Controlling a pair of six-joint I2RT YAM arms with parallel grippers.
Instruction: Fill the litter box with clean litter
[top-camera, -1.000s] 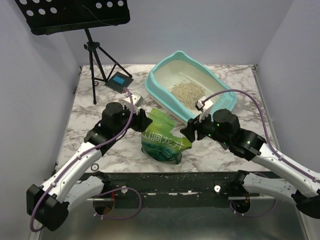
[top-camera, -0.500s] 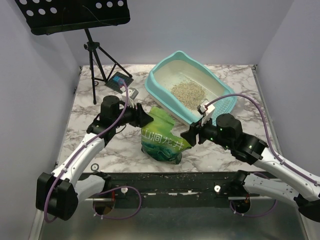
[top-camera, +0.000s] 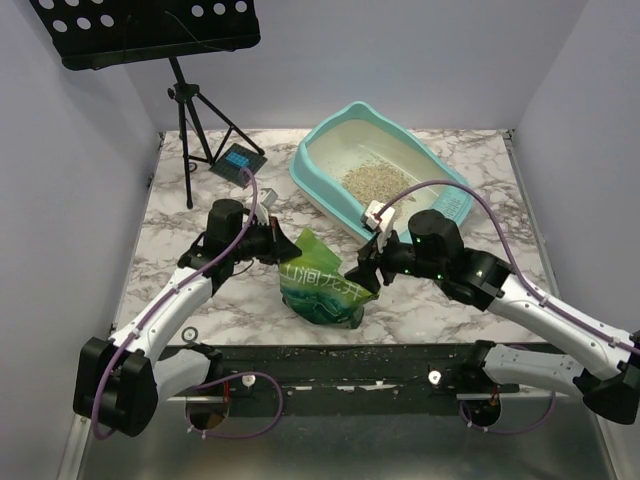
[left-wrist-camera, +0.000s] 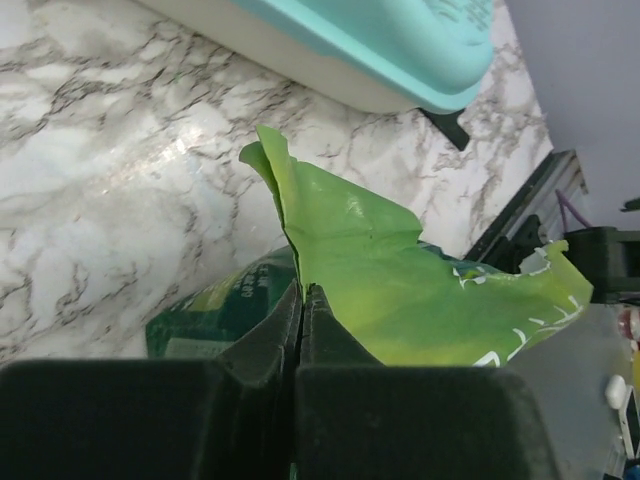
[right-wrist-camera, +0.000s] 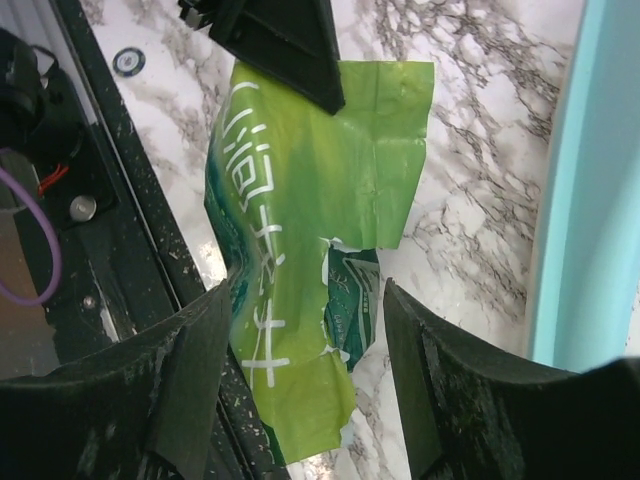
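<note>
The turquoise litter box (top-camera: 305, 172) stands at the back, with a pile of beige clean litter (top-camera: 378, 181) inside it. In front of it a torn green foil bag (top-camera: 320, 282) stands on the marble table. My left gripper (top-camera: 290, 246) is shut on the bag's upper left flap; in the left wrist view the green foil (left-wrist-camera: 400, 280) runs into the closed jaws of this gripper (left-wrist-camera: 302, 295). My right gripper (top-camera: 362, 272) is open, and in the right wrist view this gripper (right-wrist-camera: 320, 370) has the bag's torn right edge (right-wrist-camera: 300, 250) between its fingers without touching it.
A black tripod (top-camera: 190, 110) and a small device with a blue screen (top-camera: 238, 160) stand at the back left. The litter box rim (right-wrist-camera: 580, 200) is close behind the bag. A black front rail (top-camera: 350, 356) carries scattered granules.
My left gripper has closed on the bag's upper flap. The right gripper has moved left, up to the bag's torn edge, and stayed open.
</note>
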